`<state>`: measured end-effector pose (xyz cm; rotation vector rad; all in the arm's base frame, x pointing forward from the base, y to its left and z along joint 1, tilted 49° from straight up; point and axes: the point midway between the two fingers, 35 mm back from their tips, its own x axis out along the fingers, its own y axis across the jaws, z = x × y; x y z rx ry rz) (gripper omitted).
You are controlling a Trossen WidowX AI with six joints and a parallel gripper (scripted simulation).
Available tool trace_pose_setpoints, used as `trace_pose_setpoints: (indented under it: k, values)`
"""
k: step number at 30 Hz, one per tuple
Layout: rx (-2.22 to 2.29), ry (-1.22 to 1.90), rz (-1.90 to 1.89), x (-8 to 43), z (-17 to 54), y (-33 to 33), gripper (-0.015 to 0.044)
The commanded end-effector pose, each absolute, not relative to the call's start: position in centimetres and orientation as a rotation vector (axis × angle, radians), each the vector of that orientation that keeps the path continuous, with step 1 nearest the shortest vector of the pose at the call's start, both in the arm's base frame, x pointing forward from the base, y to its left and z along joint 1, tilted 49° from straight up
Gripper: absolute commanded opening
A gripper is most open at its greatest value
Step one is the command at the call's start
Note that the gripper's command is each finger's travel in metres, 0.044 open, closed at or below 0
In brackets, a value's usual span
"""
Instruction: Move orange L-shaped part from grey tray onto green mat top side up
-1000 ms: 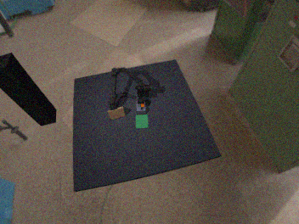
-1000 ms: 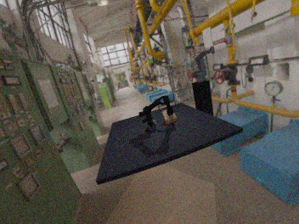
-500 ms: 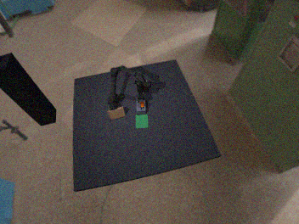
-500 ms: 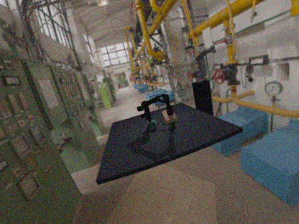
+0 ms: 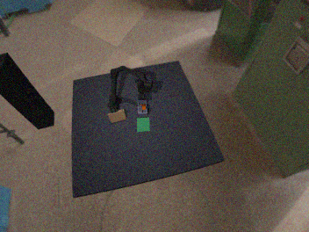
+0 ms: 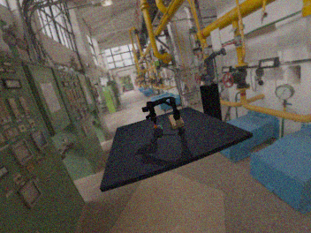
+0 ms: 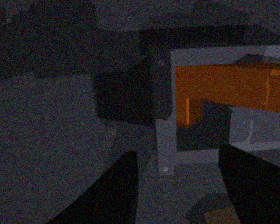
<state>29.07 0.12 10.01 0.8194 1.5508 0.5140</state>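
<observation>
The orange part [image 5: 144, 107] [image 7: 225, 82] lies in the grey tray [image 5: 143, 113] [image 7: 165, 145]. In the wrist view its short leg points down the picture at the tray's left wall, with dark pocket space beside it. Whether the part is tilted is not clear. My gripper [image 5: 145, 92] [image 7: 178, 157] is partly open with nothing between its fingers. It hangs above the tray's far side in the top view, and its fingertips show below the part in the wrist view. The green mat [image 5: 143, 125] [image 6: 159, 128] lies beside the tray with nothing on it.
A tan block [image 5: 117, 115] [image 6: 173, 121] sits by the arm's base, to the left of the tray in the top view. The arm arches over the dark table [image 5: 145, 160] [image 6: 132, 161]. Shadows darken the upper part of the wrist view.
</observation>
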Motion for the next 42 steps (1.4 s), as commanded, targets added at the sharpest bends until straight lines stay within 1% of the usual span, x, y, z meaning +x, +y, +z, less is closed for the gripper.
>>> trace_pose_setpoints:
  k: [1,17,20,21,28,37,42]
  values:
    - [0.821,1.549,0.511,29.1,10.0,0.1,0.0180]
    - [0.821,1.549,0.511,29.1,10.0,0.1,0.0180]
    - [0.758,1.519,0.570,29.1,9.7,-0.2,0.0259]
    - [0.716,1.498,0.608,29.1,9.5,-0.4,0.0280]
    - [0.251,1.227,0.992,29.1,7.5,-2.5,0.0280]
    - [-0.363,0.759,1.395,28.6,4.7,-5.2,0.0280]
    - [-0.409,0.719,1.420,28.5,4.5,-5.4,0.0280]
